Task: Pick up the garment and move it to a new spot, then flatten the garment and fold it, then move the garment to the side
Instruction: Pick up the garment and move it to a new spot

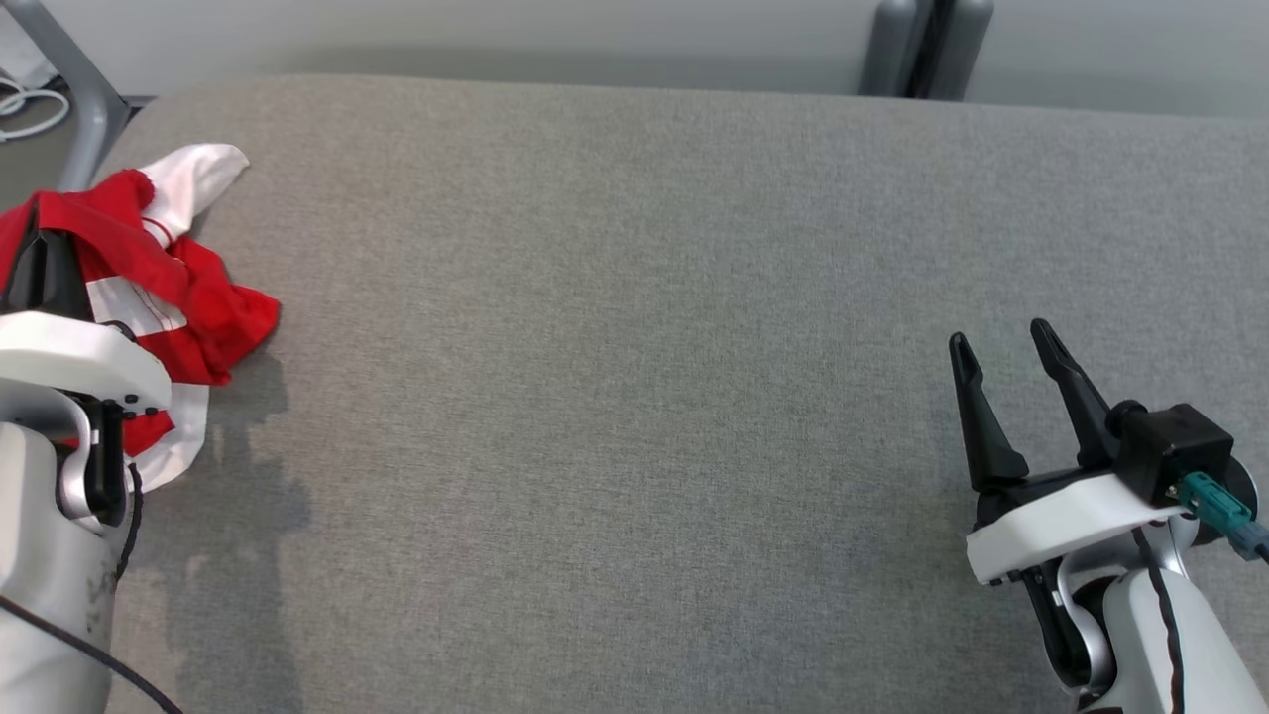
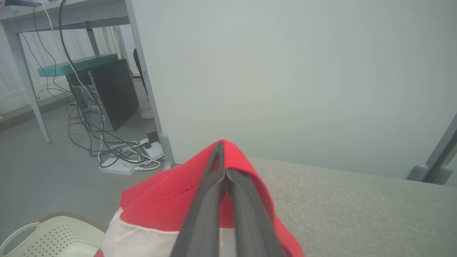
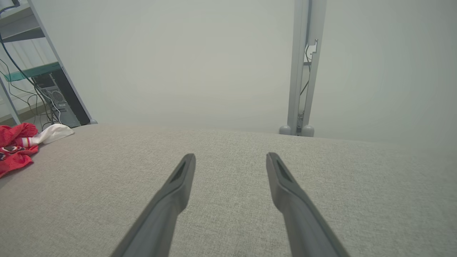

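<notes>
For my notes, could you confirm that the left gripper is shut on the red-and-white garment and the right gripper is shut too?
Not quite: the right gripper stands open, as the right wrist view shows. The left gripper is indeed shut on the garment.

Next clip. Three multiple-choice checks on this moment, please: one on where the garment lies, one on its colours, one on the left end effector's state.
1. Where on the grey padded surface is the garment, in the head view?
A. At the far left edge
B. In the centre
C. At the far right edge

2. What colours is the garment?
A. Blue and grey
B. All black
C. Red and white

3. What is the left end effector doing?
A. Open above bare surface
B. Shut on the garment
C. Open beside the garment

Answers:
1 A, it is bunched at the left edge.
2 C, red cloth with white panels.
3 B, its fingers meet with red cloth around them.
</notes>
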Robot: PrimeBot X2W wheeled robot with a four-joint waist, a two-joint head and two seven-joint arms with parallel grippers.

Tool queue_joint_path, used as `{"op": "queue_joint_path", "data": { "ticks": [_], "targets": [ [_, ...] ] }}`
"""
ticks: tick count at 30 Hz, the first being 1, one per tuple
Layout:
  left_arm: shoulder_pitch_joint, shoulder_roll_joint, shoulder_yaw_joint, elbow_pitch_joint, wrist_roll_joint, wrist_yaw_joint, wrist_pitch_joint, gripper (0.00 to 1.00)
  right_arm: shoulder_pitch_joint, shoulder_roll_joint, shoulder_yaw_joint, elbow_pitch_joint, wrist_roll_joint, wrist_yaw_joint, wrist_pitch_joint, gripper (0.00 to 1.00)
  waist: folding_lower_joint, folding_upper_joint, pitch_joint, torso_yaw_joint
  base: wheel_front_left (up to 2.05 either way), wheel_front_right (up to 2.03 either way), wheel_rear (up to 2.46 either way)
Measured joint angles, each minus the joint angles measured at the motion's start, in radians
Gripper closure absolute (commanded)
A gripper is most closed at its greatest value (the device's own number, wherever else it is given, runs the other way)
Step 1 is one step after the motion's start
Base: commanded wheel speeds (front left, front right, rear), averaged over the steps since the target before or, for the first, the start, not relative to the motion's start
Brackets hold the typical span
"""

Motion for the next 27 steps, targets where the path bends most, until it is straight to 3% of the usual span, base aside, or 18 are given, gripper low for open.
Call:
{"op": "queue_joint_path", "data": {
  "ticks": [5, 15, 21, 27],
  "targets": [
    [0.126, -0.004, -0.003, -0.250, 0.008, 0.050, 0.016, 1.00, 0.028, 0.005, -0.010, 0.005, 0.018, 0.000, -0.003, 0.00, 0.0000, 0.0000, -0.050, 0.016, 0.00, 0.00, 0.00],
    [0.409, -0.029, -0.052, -0.842, 0.058, 0.177, 0.165, 1.00, 0.057, 0.012, -0.030, -0.002, 0.037, 0.000, -0.003, 0.00, 0.0000, 0.0000, -0.108, -0.001, 0.00, 0.00, 0.00],
    [0.464, -0.039, -0.115, -1.006, 0.080, 0.187, 0.217, 1.00, 0.054, 0.014, -0.027, -0.022, 0.036, 0.000, -0.002, 0.00, 0.0000, 0.0000, -0.107, -0.049, 0.00, 0.00, 0.00],
    [0.464, -0.063, -0.210, -1.039, 0.098, 0.160, 0.249, 1.00, 0.051, 0.014, -0.031, -0.035, 0.036, 0.000, 0.002, 0.00, 0.0000, 0.0000, -0.105, -0.119, 0.00, 0.00, 0.00]
  ]
}}
